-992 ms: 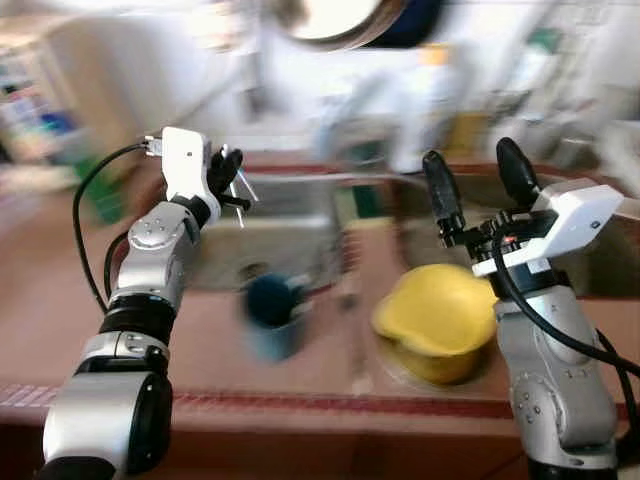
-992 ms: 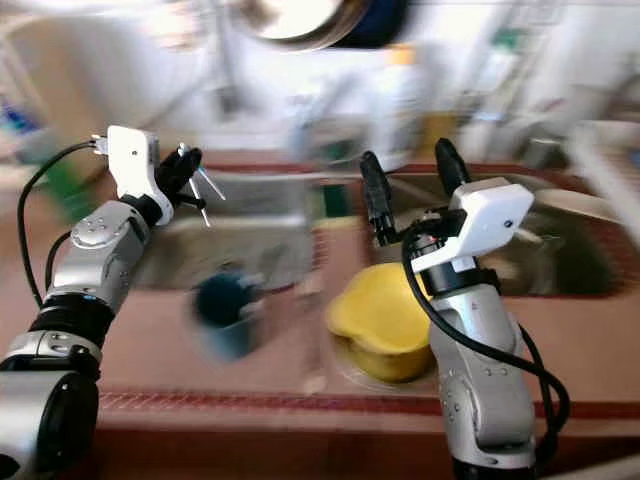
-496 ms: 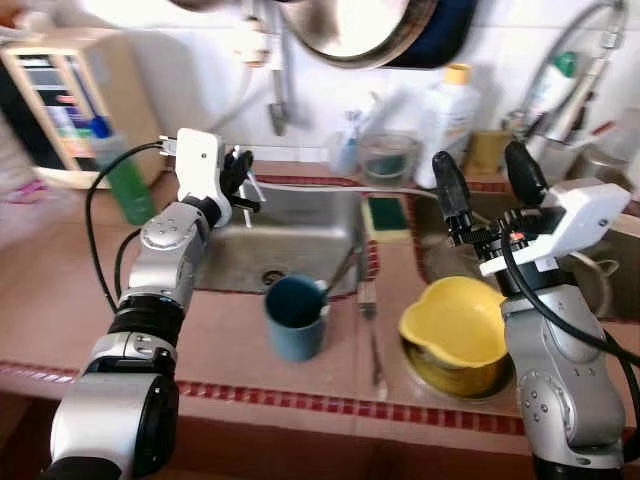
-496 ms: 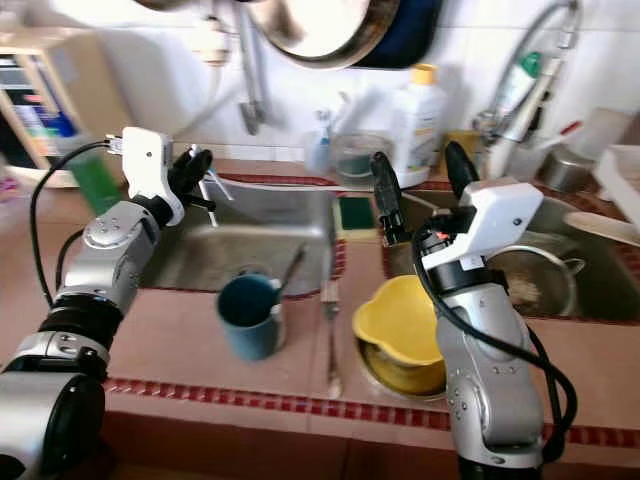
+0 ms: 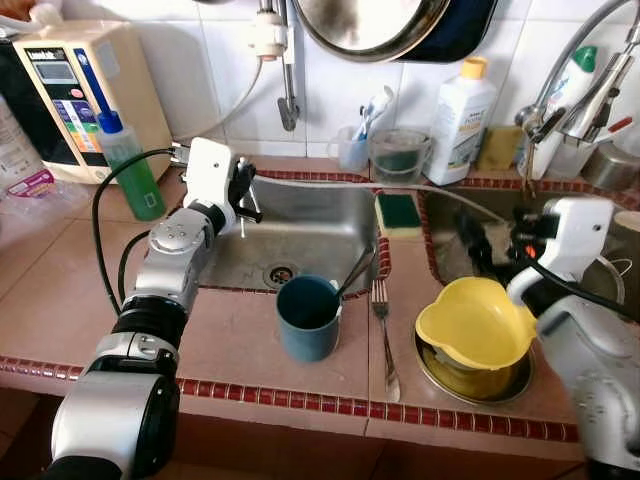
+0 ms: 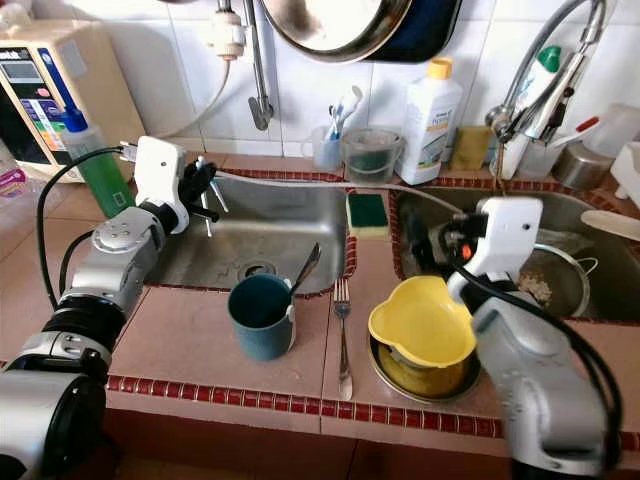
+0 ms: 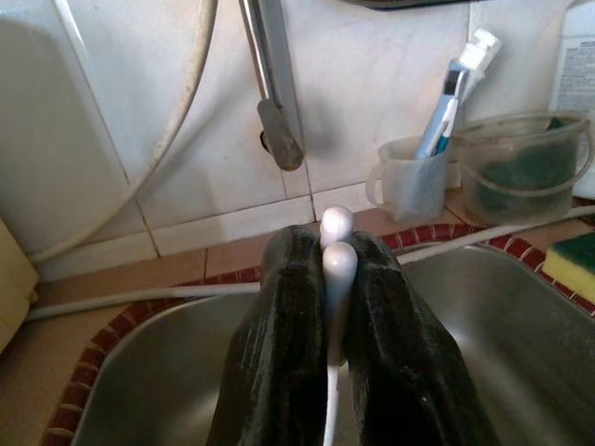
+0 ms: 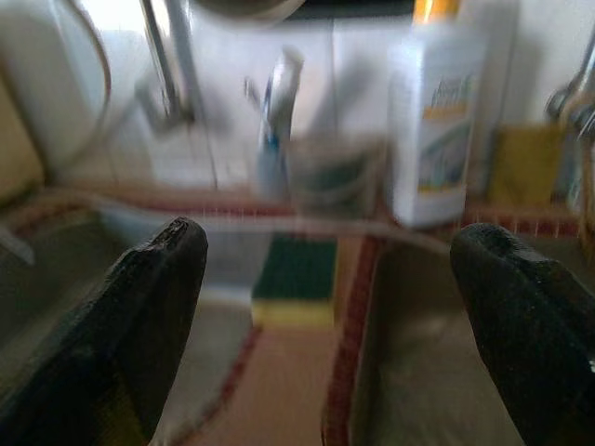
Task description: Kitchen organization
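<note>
A tiled kitchen counter with two steel sinks, seen from the robot's head. At about ten o'clock, the left gripper point(image 5: 240, 188) hovers over the left sink point(image 5: 300, 235), its fingers pressed together on thin white-handled utensils point(image 7: 337, 251), apparently two, pinched near their rounded ends, probably so they can be carried to storage. At three o'clock, the right gripper point(image 8: 335, 307) moves high over the right sink point(image 6: 560, 255), its fingers spread wide and empty, likely ready for the next item. In front of that sink, a yellow bowl point(image 5: 472, 322) rests tilted in a metal pot point(image 5: 470, 372). At six o'clock stands a blue cup point(image 5: 306, 318) holding a spoon point(image 5: 352, 273), with a fork point(image 5: 382, 335) lying flat just beside it. A green sponge point(image 5: 398, 211) sits on the divider between the sinks.
</note>
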Motion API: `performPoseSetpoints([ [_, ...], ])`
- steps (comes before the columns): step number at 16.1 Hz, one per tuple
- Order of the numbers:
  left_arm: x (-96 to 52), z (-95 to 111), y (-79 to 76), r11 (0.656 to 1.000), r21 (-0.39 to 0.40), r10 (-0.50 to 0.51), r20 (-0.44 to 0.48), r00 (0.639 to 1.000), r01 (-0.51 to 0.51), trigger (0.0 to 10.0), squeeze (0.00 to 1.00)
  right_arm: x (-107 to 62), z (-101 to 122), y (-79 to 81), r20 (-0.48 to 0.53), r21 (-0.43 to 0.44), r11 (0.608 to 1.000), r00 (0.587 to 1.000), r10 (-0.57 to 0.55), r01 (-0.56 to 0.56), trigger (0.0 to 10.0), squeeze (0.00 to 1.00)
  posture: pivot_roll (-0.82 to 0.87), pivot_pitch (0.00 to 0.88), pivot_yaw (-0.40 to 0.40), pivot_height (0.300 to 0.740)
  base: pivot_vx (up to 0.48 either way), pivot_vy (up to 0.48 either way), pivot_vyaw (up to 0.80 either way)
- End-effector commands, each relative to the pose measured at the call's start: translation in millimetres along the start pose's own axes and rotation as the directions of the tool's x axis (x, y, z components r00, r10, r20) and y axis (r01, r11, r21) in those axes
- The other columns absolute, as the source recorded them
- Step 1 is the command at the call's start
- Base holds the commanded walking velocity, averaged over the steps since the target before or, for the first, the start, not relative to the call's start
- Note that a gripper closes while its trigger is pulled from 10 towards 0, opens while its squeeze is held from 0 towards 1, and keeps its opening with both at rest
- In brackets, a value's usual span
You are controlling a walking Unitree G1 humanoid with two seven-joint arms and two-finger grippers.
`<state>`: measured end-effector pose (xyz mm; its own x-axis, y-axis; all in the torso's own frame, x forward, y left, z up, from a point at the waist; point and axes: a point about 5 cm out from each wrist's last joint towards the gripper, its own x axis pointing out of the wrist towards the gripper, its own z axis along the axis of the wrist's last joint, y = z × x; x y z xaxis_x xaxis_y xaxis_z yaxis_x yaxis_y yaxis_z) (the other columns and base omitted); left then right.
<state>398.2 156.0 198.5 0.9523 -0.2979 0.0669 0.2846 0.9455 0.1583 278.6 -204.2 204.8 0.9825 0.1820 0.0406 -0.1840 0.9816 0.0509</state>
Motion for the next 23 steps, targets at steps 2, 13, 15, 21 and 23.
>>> performPoseSetpoints([
  [2,2.1,1.3,0.8,1.0,0.011,0.014,-0.008,1.0,-0.014,10.0,0.0,-7.5,10.7,-2.3,-0.043,-0.084,0.995,0.997,0.059,-0.062,10.0,0.0,-0.26,0.035,0.076,0.74,0.0,0.0,0.0],
  [13,1.2,-28.5,-21.4,0.999,0.051,0.011,-0.122,0.992,-0.004,10.0,0.0,-43.3,16.3,27.0,-0.2,-0.069,0.872,0.863,0.465,-0.486,10.0,0.0,-0.29,0.085,0.056,0.74,0.0,0.0,0.0],
  [15,3.6,-26.9,-24.3,0.999,0.037,0.005,-0.124,0.992,0.0,10.0,0.0,-46.9,18.5,28.3,-0.203,-0.057,0.865,0.854,0.479,-0.499,10.0,0.0,-0.3,0.099,0.055,0.74,0.0,0.0,0.0],
  [21,11.7,-17.0,-26.6,1.0,0.02,-0.004,-0.117,0.993,0.006,10.0,0.0,-57.1,16.3,31.9,-0.231,-0.016,0.85,0.829,0.51,-0.527,10.0,0.0,-0.32,0.125,0.069,0.74,0.0,0.0,0.0],
  [23,13.9,-12.8,-25.5,1.0,0.014,0.0,-0.111,0.994,0.002,10.0,0.0,-59.3,15.3,34.3,-0.236,-0.017,0.843,0.822,0.519,-0.537,10.0,0.0,-0.32,0.134,0.073,0.74,0.0,0.0,0.0],
])
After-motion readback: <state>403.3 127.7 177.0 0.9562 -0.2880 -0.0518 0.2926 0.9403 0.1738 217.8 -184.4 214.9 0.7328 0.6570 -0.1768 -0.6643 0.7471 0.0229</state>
